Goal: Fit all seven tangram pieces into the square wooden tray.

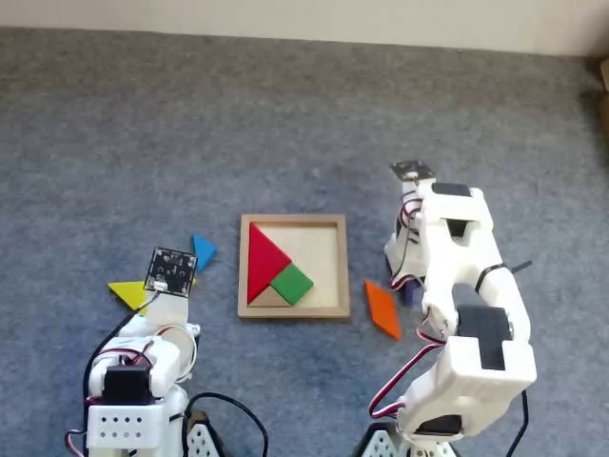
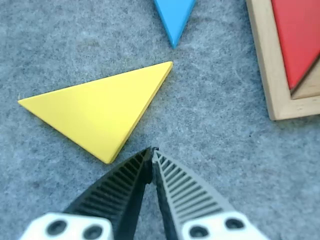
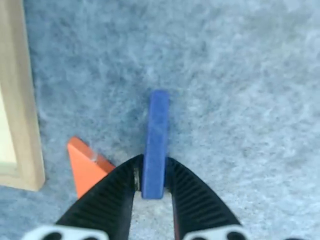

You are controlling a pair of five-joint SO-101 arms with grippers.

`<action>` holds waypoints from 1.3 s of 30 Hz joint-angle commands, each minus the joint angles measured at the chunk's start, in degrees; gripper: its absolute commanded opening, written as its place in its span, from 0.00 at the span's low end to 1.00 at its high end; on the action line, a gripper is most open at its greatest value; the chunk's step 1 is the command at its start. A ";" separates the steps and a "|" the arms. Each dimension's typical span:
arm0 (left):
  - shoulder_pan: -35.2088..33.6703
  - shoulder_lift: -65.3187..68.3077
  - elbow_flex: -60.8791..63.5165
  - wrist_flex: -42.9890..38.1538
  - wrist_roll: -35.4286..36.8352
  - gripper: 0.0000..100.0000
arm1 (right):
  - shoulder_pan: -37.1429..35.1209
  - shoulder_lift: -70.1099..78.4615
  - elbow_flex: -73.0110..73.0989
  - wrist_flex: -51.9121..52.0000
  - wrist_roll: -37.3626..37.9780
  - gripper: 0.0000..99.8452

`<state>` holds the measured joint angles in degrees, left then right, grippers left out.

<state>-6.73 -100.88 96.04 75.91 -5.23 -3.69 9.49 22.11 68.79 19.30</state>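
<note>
On the desk, the tray holds a large triangle, square piece and little triangle in its left half, with the loose big triangle and loose small triangle left of it, before my left claw, and the parallelogram right of it, beside the on-edge piece in my right claw.

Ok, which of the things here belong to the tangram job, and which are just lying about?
Job:
- square wooden tray
- red triangle, green square and tan triangle in it
- yellow triangle, light blue triangle and orange parallelogram outside it
- dark blue piece in the right gripper

Lying about:
- grey carpet-like table cover
</note>
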 commanded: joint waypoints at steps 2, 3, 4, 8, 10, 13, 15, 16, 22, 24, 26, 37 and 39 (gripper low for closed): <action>-0.75 -1.98 1.27 0.62 -0.70 0.01 | -0.04 -6.11 -2.95 0.84 -0.70 0.00; -0.75 -1.98 1.27 0.62 -0.70 0.01 | -0.13 -7.87 -2.77 0.84 -0.70 0.00; -0.75 -1.98 1.27 0.62 -0.70 0.01 | -0.13 -9.80 -2.77 0.84 -0.70 0.00; -0.75 -1.98 1.27 0.62 -0.70 0.01 | -0.13 -17.01 -2.51 2.42 -0.79 0.00; -0.75 -1.98 1.27 0.62 -0.70 0.01 | -0.22 -19.38 -2.51 4.35 -0.79 0.00; -0.75 -1.98 1.27 0.62 -0.70 0.01 | -1.89 -20.97 -2.51 7.87 -6.24 0.00; -0.75 -1.98 1.27 0.62 -0.70 0.01 | -3.38 -21.14 -2.59 10.33 -12.92 0.00; -0.75 -1.98 1.27 0.62 -0.70 0.01 | -4.26 -21.41 -2.59 11.47 -15.74 0.00; -0.75 -1.98 1.27 0.62 -0.70 0.01 | -10.15 -21.41 -2.68 13.32 -32.44 0.00; -0.75 -1.98 1.27 0.62 -0.70 0.01 | -12.44 -21.05 -2.86 13.23 -40.62 0.00; -0.75 -1.98 1.27 0.62 -0.70 0.01 | -15.52 -21.05 -2.86 13.23 -49.58 0.00; -0.75 -1.98 1.27 0.62 -0.70 0.01 | -24.84 -20.88 -1.27 7.16 -63.82 0.00; -0.75 -1.98 1.27 0.62 -0.70 0.01 | -25.10 -20.88 0.75 3.30 -64.53 0.00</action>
<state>-6.73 -100.88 96.04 75.91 -5.23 -27.69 -8.97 22.11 78.55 -43.30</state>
